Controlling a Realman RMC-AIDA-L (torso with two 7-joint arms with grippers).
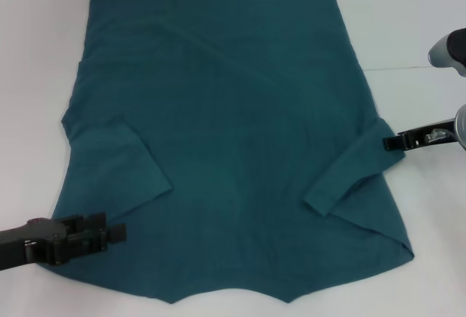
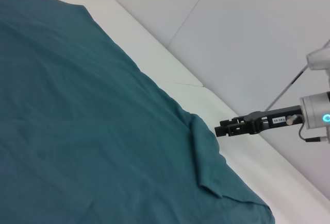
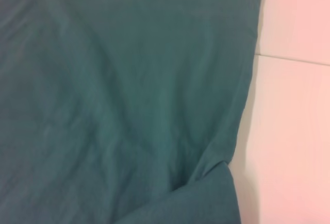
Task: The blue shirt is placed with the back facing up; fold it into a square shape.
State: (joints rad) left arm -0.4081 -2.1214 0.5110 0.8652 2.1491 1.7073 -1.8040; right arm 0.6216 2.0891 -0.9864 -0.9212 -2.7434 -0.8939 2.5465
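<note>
The blue shirt [image 1: 233, 135] lies flat on the white table, plain side up, and fills most of the head view. Both short sleeves are turned inward onto the body, the left sleeve [image 1: 120, 164] and the right sleeve [image 1: 349, 171]. My left gripper [image 1: 116, 233] hovers low over the shirt's near-left edge. My right gripper [image 1: 387, 142] is partly open, its tip right at the shirt's right edge beside the folded sleeve. The left wrist view shows that right gripper [image 2: 219, 130] just off the cloth fold [image 2: 203, 152]. Only teal cloth [image 3: 124, 95] and table show in the right wrist view.
The white table [image 1: 422, 33] shows bare strips to the left, right and far side of the shirt. A thin seam line [image 1: 397, 68] crosses the table on the right. Part of the right arm's grey body [image 1: 451, 51] sits at the right edge.
</note>
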